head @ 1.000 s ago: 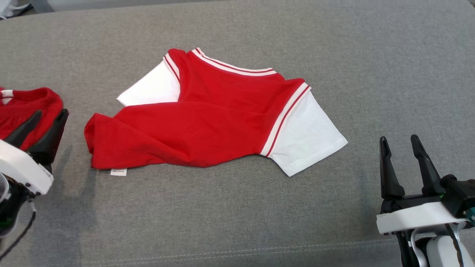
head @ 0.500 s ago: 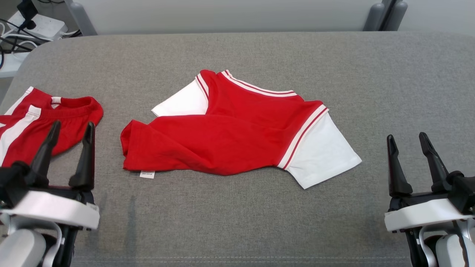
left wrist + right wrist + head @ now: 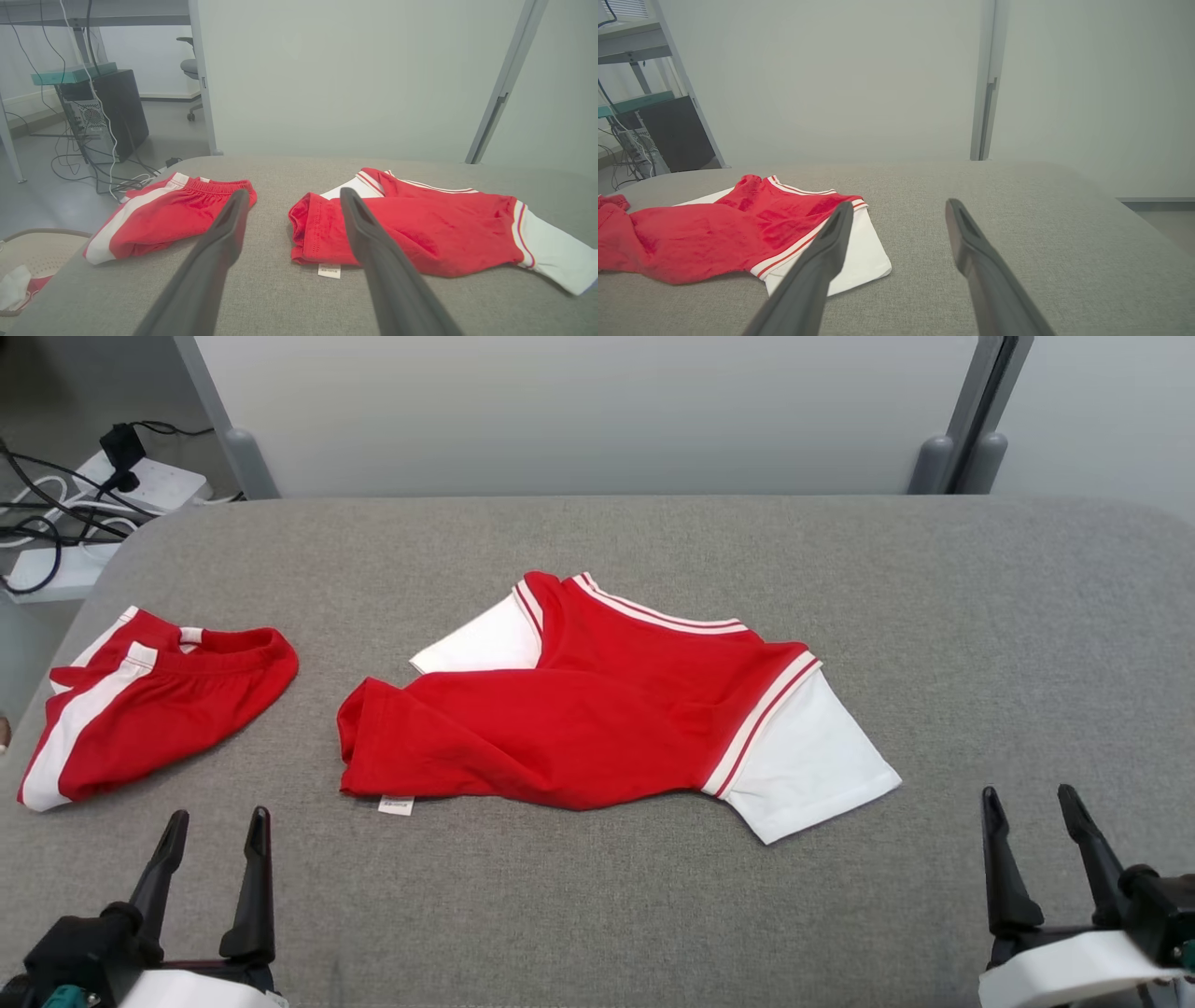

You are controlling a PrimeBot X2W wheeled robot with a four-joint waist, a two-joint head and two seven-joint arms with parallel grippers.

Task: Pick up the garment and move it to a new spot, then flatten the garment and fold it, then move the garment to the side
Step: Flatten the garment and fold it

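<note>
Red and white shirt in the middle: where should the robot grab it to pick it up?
Probably the red hem at the left end of the shirt, with the open left claw coming from the near left. There the cloth is doubled over into a thick edge, easy to pinch.

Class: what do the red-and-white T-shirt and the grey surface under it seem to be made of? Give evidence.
Red-and-white T-shirt: soft matte knit, probably cotton jersey; it creases and folds limply, with stitched hems. Grey surface: coarse matte woven upholstery, judging by its flecked weave and the stitched seam along the near edge.
</note>
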